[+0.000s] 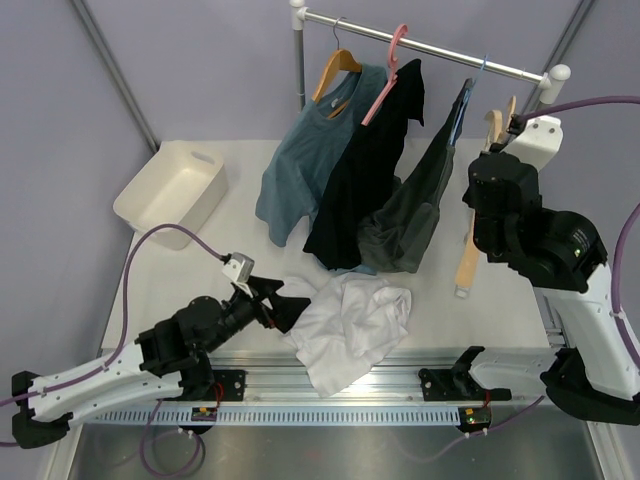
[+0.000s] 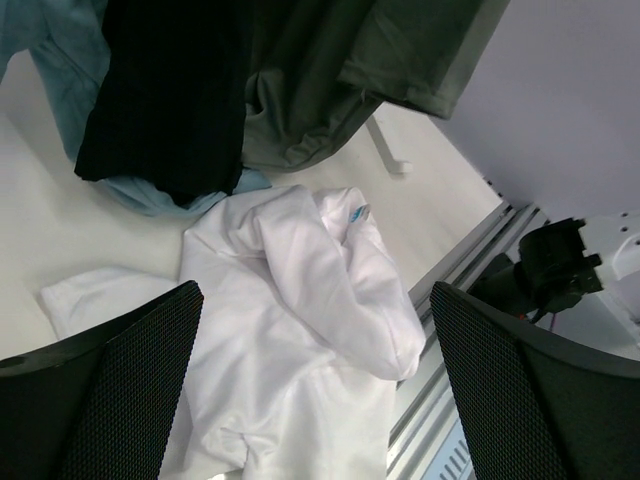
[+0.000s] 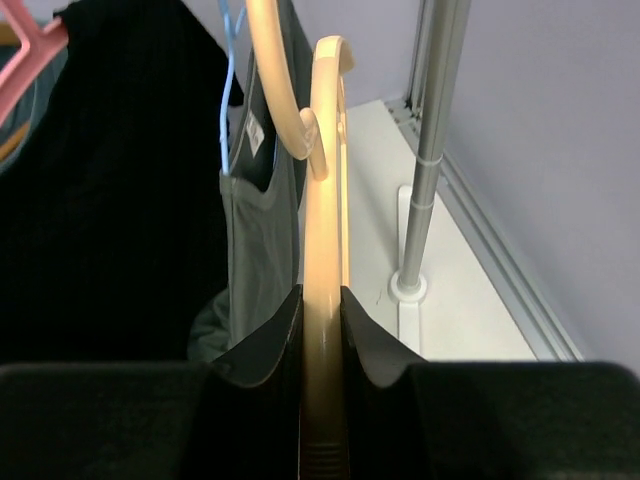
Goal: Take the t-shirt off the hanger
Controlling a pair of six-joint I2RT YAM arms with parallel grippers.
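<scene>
**T-shirt is off; the bare hanger is what needs your care now.**
Your right gripper (image 3: 322, 310) is closed narrowly on the bar of the hanger (image 3: 322, 200), carrying it bare just under the right end of the clothes rail (image 1: 430, 48). The t-shirt (image 1: 350, 325) lies crumpled on the table (image 1: 450, 320), well to the near side of the rail. Your left gripper (image 1: 288, 303) sits just beside it, spread wide and holding nothing. Grip firmly and move the hanger slowly, clear of the dark grey shirt (image 1: 410, 215) hanging from the rail.
</scene>
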